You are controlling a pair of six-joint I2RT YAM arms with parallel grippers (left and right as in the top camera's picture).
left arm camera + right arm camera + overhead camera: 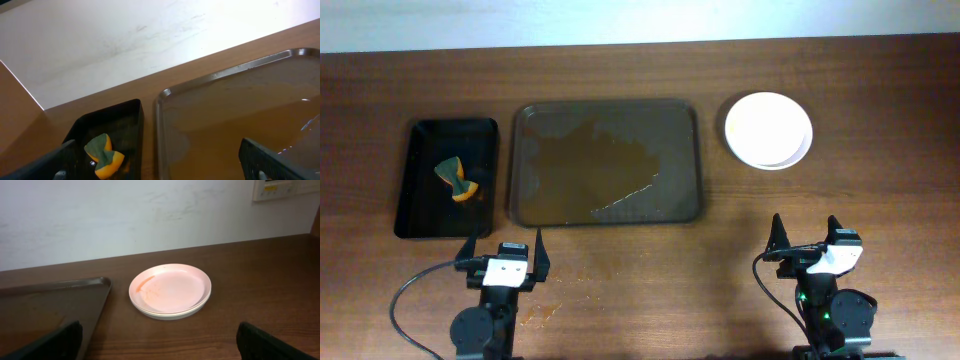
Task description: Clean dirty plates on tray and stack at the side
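A grey metal tray (pixel 606 163) lies at the table's middle with brown smears and no plates on it; it also shows in the left wrist view (pixel 240 115) and the right wrist view (pixel 50 305). A stack of pale plates (pixel 768 130) sits on the table to the tray's right, with a faint orange smear on the top plate (pixel 170 289). A yellow-and-green sponge (pixel 457 178) lies in a black bin (pixel 420 215), also in the left wrist view (pixel 104 156). My left gripper (pixel 505 254) and right gripper (pixel 807 240) are open and empty near the front edge.
Crumbs or a small stain (pixel 542 314) lie on the wood near the left arm. The black bin (pixel 132 120) stands just left of the tray. A white wall runs behind the table's far edge.
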